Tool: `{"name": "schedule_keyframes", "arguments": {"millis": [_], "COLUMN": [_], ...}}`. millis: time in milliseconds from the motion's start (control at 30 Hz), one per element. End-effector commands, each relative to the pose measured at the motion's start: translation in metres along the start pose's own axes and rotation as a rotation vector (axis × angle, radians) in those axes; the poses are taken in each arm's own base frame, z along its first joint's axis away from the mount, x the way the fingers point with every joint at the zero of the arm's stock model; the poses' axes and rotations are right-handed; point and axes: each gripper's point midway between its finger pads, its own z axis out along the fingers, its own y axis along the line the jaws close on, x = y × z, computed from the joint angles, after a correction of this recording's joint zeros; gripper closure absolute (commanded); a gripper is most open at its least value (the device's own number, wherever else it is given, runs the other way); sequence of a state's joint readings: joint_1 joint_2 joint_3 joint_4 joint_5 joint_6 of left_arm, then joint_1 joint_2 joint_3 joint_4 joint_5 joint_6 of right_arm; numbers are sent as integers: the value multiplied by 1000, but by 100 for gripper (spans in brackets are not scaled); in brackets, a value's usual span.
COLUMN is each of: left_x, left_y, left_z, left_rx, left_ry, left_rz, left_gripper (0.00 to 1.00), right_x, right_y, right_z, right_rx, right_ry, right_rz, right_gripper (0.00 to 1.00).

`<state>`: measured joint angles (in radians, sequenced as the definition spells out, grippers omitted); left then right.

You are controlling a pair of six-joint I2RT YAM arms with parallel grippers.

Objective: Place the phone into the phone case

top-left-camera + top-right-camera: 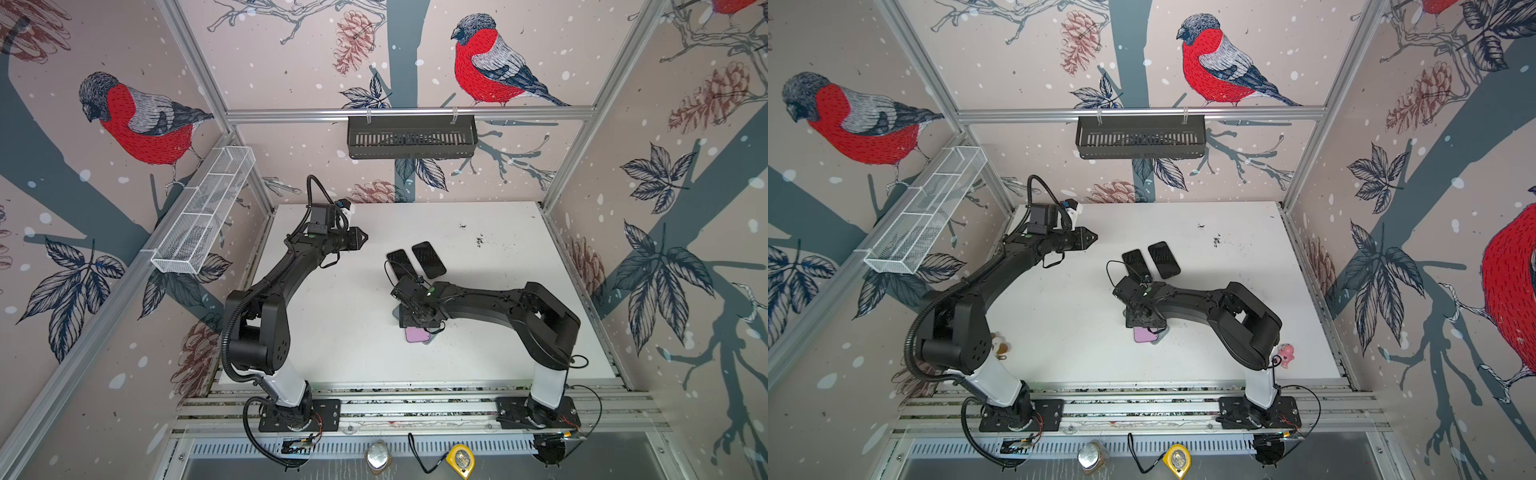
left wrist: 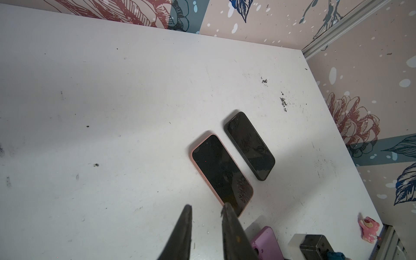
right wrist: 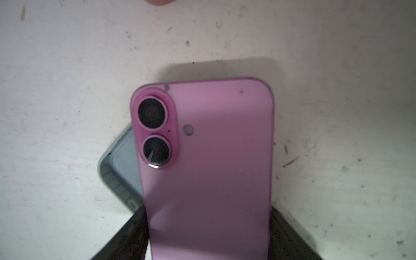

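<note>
The phone (image 3: 209,157) is pink-purple and lies back up, its two camera lenses showing. It rests askew on the grey-blue phone case (image 3: 117,171), which sticks out from under one long side. In both top views the phone (image 1: 417,334) (image 1: 1144,335) peeks out below my right gripper (image 1: 417,322), near the table's middle. My right gripper (image 3: 208,225) straddles the phone, one dark finger against each long edge. My left gripper (image 1: 365,238) (image 2: 207,211) hangs at the back left, far from the phone, its fingers slightly apart and holding nothing.
A phone in a salmon case (image 2: 221,175) and a black phone (image 2: 249,146) lie side by side behind the right gripper. A pink toy (image 1: 1286,353) sits near the right arm. A black basket (image 1: 410,137) and a white wire basket (image 1: 203,212) hang on the walls.
</note>
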<state>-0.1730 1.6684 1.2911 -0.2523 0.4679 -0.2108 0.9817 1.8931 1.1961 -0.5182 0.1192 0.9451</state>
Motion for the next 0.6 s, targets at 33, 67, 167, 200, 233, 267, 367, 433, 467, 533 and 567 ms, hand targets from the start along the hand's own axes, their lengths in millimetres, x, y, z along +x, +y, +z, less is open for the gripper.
{"name": "schedule_keyframes", "arguments": {"millis": [33, 67, 167, 200, 233, 267, 367, 433, 467, 533, 567], "left_x": [-6, -6, -6, -6, -5, -5, -5, -3, 0, 8, 15], "left_y": [-2, -2, -2, -3, -3, -5, -15, -33, -44, -71, -86], "left_z": [0, -1, 0, 1, 1, 1, 0, 1, 2, 7, 10], "left_rx": [10, 11, 13, 15, 18, 24, 58, 115, 143, 191, 225], "left_ry": [-20, -20, -19, -17, -16, -15, -18, -15, -7, 15, 30], "left_rz": [9, 9, 9, 7, 6, 5, 6, 13, 25, 62, 72], "left_gripper": [74, 74, 74, 74, 74, 74, 74, 74, 73, 73, 72], "right_x": [2, -3, -19, -23, -28, -31, -38, -40, -41, -46, -50], "right_y": [-5, -4, -1, -1, 0, 2, -1, -6, -10, -18, -22], "right_z": [-5, -12, -32, -38, -45, -52, -70, -82, -88, -98, -105], "right_rx": [18, 17, -2, -9, -26, -50, -90, -108, -119, -142, -154], "right_ry": [12, -8, -64, -80, -95, -108, -160, -199, -214, -243, -260], "right_rz": [-13, -23, -71, -85, -113, -153, -247, -290, -308, -325, -327], "right_gripper": [27, 27, 27, 27, 27, 27, 27, 28, 29, 31, 32]}}
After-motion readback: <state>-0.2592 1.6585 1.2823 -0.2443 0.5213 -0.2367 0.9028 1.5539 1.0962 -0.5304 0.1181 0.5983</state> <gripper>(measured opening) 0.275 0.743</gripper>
